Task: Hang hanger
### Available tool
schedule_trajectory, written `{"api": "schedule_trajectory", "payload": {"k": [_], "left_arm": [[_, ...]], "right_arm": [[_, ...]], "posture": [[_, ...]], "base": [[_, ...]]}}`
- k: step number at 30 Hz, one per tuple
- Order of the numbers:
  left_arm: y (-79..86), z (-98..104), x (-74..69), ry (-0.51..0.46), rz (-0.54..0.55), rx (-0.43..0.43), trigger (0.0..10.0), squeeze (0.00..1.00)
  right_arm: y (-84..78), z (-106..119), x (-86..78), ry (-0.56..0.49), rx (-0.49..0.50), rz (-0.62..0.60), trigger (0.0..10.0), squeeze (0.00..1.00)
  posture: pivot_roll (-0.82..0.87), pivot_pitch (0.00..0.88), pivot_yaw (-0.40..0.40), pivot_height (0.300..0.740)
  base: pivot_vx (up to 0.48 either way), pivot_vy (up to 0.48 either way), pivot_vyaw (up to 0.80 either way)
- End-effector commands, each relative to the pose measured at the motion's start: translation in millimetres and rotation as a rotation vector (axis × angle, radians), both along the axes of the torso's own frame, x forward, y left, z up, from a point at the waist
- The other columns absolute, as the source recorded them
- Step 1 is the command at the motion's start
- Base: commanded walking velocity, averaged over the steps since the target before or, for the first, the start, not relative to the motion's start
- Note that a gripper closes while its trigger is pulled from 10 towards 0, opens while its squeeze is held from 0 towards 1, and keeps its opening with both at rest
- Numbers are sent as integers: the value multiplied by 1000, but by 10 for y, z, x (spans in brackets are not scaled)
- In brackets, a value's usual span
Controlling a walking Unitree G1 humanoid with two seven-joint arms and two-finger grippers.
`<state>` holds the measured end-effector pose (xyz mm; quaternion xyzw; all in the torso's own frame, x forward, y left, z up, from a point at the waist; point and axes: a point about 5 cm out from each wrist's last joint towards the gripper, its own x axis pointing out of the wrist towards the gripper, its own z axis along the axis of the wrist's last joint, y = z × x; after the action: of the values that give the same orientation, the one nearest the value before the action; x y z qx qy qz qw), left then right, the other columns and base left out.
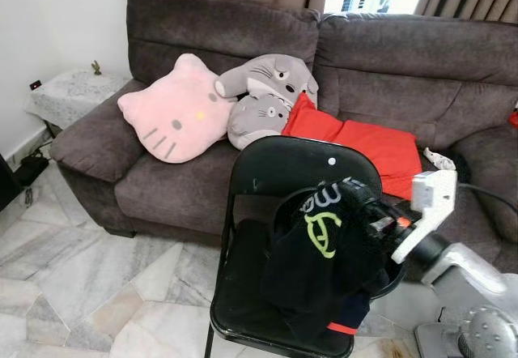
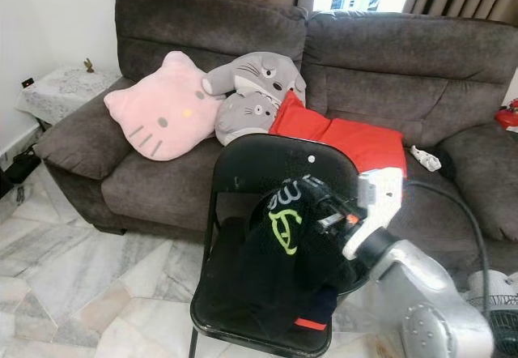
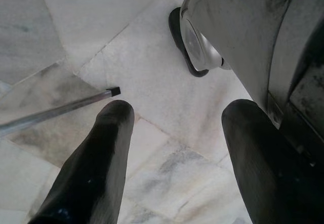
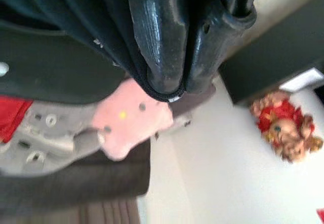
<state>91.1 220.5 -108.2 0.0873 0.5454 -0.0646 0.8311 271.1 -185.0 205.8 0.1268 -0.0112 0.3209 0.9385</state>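
Hanger itself: not separately visible; presumably inside the black garment (image 1: 324, 253) with green lettering, which hangs bunched over the seat of the black folding chair (image 1: 283, 172). Cannot confirm hook or bar from these views.

Right claw (image 4: 169, 84): in the right wrist view, both fingers pressed together, pinching a dark edge with a thin rim at the tips, garment fabric draped around them. Judged clamped on the garment/hanger bundle. In the head views the right arm reaches in from the right, wrist level with the chair back, load held just in front of it.

Left claw (image 3: 174, 148): fingers spread wide, nothing between them, pointing down at the marble floor (image 3: 152, 57). Idle.

Surroundings: dark sofa (image 1: 388, 66) behind the chair, with pink cat cushion (image 1: 174, 115), grey cushions (image 1: 263, 99), red cloth (image 1: 364, 143).

Step judged: carry phase, bundle gripped, not yet hung. A metal rod with a black end cap is in sight near the floor. Next move calls for locating a hanging point, lifting the bundle clear of the chair, and keeping the hook free of fabric.
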Motion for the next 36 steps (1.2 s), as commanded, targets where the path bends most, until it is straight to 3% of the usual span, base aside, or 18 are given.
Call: {"api": "schedule_trajectory", "payload": {"k": [1, 3, 5, 7, 10, 12, 13, 14, 15, 16, 19, 20, 23, 31, 36], "left_arm": [[-20, 0, 19, -2, -3, -10, 10000, 0], [-19, 2, 24, -3, -7, -9, 10000, 0], [-18, 3, 26, -4, -7, -9, 10000, 0], [-14, 5, 31, -6, -9, -7, 10000, 0], [-12, 6, 31, -7, -12, -5, 10000, 0], [-10, 6, 30, -7, -12, -4, 10000, 0], [-10, 6, 29, -7, -12, -4, 10000, 0], [-13, 5, 28, -7, -13, -5, 10000, 0], [-13, 5, 28, -7, -13, -5, 10000, 0], [-15, 4, 27, -7, -12, -7, 10000, 0], [-17, 4, 25, -7, -9, -8, 10000, 0], [-17, 4, 25, -7, -9, -8, 10000, 0], [-18, 2, 19, -5, -8, -8, 10000, 0], [-17, 0, 13, -4, -6, -7, 10000, 0], [-18, 1, 12, -5, -7, -8, 10000, 0]], "right_arm": [[-73, 265, -32, -120, 50, -8, 0, 0], [-188, 478, -45, -220, 117, -41, 0, 0], [-209, 522, -50, -243, 126, -47, 0, 0], [-439, 714, 4, -303, 226, -172, 0, 0], [-563, 809, 2, -339, 312, -204, 0, 0], [-546, 775, 1, -314, 332, -180, 0, 0], [-501, 704, 13, -275, 301, -163, 0, 0], [-385, 499, 21, -199, 201, -117, 0, 0], [-385, 499, 21, -199, 201, -117, 0, 0], [-273, 244, 18, -90, 116, -63, 0, 0], [-214, -77, 38, 67, -12, -55, 0, 0], [-214, -77, 38, 67, -12, -55, 0, 0], [-205, -529, 36, 230, -195, -52, 0, 0], [-257, -766, 164, 304, -229, -126, 0, 0], [-155, -960, 309, 334, -260, -111, 0, 0]], "posture": [[-95, 12, -37, 740], [-95, 9, -33, 740], [-94, 7, -32, 740], [-98, 4, -28, 740], [-97, 4, -28, 740], [-98, 5, -28, 740], [-99, 5, -28, 740], [-96, 5, -30, 740], [-96, 5, -30, 740], [-89, 6, -30, 740], [-88, 7, -31, 740], [-88, 7, -31, 740], [-86, 10, -34, 740], [-83, 13, -34, 740], [-77, 15, -35, 740]], "base": [[0, 0, 0], [0, 0, 0], [0, 0, 0], [0, 0, 0], [0, 0, 0], [0, 0, 0], [0, 0, 0], [0, 0, 0], [0, 0, 0], [0, 0, 0], [0, 0, 0], [0, 0, 0], [0, 0, 0], [0, 0, 0], [0, 0, 0]]}}
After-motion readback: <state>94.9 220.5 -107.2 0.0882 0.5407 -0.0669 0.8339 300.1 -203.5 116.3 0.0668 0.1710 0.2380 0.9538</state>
